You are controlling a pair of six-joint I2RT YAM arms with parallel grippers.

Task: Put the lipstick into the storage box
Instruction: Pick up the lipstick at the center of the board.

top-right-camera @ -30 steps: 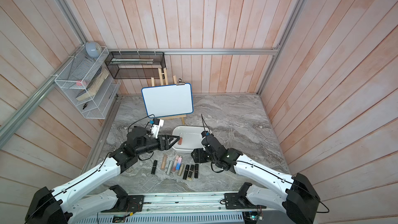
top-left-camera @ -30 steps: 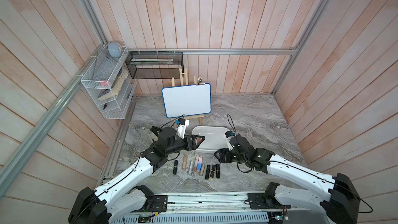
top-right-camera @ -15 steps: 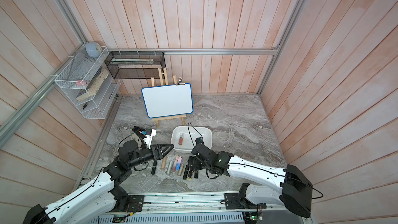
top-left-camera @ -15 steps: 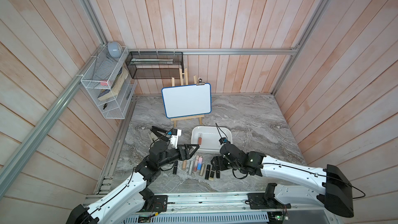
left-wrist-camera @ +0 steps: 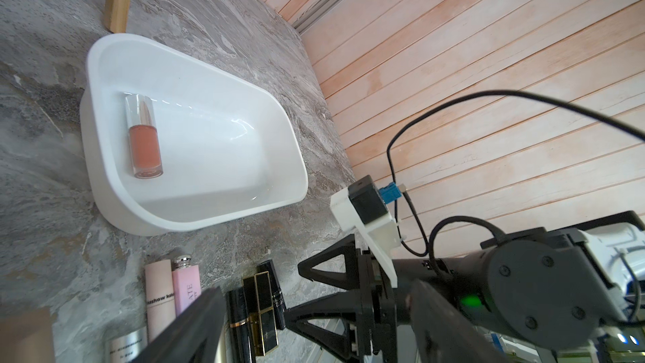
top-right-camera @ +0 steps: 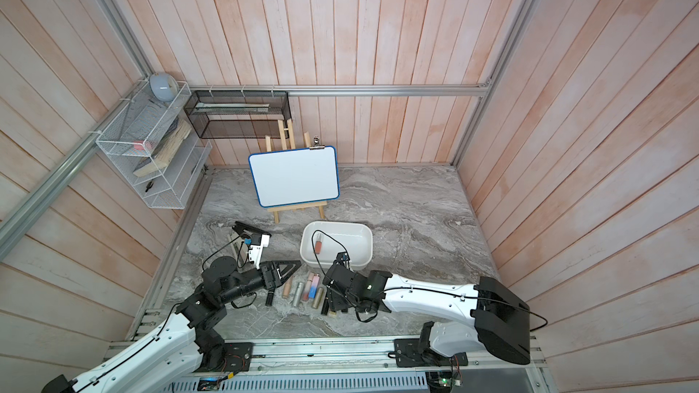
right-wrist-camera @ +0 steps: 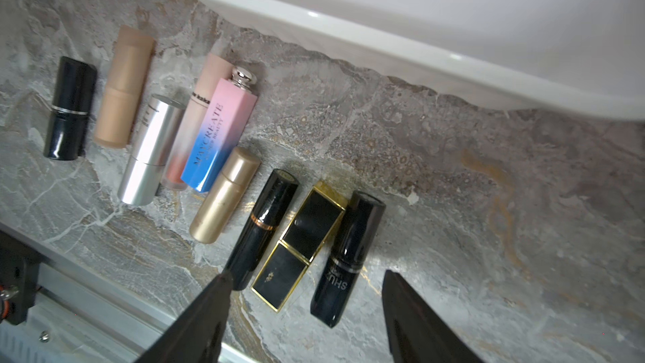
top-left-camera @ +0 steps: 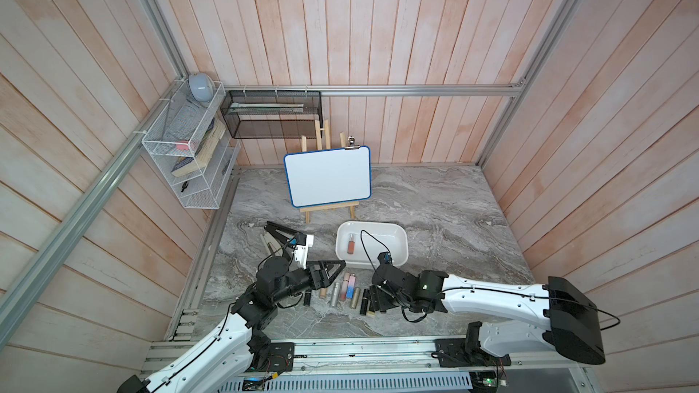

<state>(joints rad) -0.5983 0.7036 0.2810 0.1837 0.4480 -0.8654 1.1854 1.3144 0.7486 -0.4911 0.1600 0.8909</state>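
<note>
Right claw (right-wrist-camera: 305, 274) has lowered, gaping open astride the black-and-gold lipstick (right-wrist-camera: 302, 249) near the storage box (right-wrist-camera: 419, 50).

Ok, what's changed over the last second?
The left gripper has left the peach lipstick lying in the storage box and pulled back from it, open, near the row of lipsticks. The right gripper came from beside the box down over the black lipsticks, open. Box, row and whiteboard stayed put.
</note>
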